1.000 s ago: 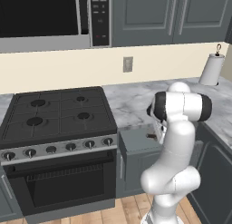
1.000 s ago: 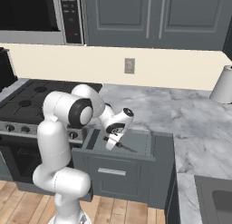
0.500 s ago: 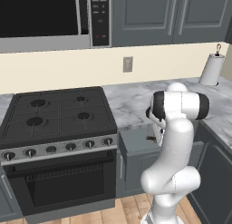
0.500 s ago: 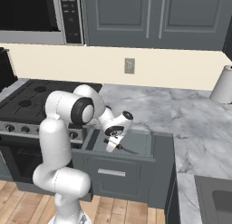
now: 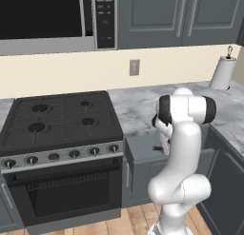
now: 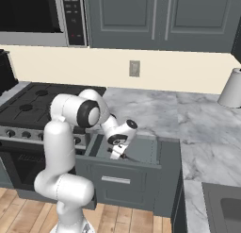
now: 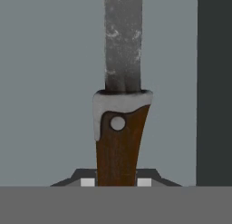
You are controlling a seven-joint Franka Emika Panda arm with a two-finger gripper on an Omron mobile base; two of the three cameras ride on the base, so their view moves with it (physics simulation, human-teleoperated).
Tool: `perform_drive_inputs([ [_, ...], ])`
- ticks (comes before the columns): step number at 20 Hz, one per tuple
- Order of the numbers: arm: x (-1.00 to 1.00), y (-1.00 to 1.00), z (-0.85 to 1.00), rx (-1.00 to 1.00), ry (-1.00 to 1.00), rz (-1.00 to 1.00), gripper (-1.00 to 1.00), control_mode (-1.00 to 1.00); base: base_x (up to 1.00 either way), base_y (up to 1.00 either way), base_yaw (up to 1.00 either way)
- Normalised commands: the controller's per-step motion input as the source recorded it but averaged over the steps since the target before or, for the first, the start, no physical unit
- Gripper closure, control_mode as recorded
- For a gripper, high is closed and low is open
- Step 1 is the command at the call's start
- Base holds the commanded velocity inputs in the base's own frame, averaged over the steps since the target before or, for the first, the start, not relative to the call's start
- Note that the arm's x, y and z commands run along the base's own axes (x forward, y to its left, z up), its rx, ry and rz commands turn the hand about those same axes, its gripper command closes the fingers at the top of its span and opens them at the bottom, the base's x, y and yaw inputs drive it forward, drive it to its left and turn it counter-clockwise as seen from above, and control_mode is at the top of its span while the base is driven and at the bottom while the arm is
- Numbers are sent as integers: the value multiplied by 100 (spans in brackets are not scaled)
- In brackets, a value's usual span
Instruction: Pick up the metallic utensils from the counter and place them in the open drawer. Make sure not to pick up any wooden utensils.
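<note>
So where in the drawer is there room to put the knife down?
The open drawer has bare grey floor to the right of the pincer, up to its right wall. In the hand view there is flat grey floor on both sides of the knife. The left end is crowded by the arm.

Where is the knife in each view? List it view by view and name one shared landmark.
Left base view: probably the small dark sliver at the arm's left edge, right of centre, knife.
Right base view: just below centre, under the end effector, knife.
Hand view: centre, brown handle at the bottom, blade running up, knife.
Shared landmark: the open drawer beneath it.
</note>
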Motion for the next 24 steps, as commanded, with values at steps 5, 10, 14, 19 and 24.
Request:
perform_drive_inputs([
  [5,1,0,-26,0,4,0,100,-100,0,0,0],
  [10,0,0,-24,0,0,0,100,-100,0,0,0],
  [14,0,0,-12,0,0,0,-100,-100,0,0,0],
  [19,0,-3,0,0,0,0,-100,-100,0,0,0],
  [24,0,-5,2,0,0,0,-100,-100,0,0,0],
])
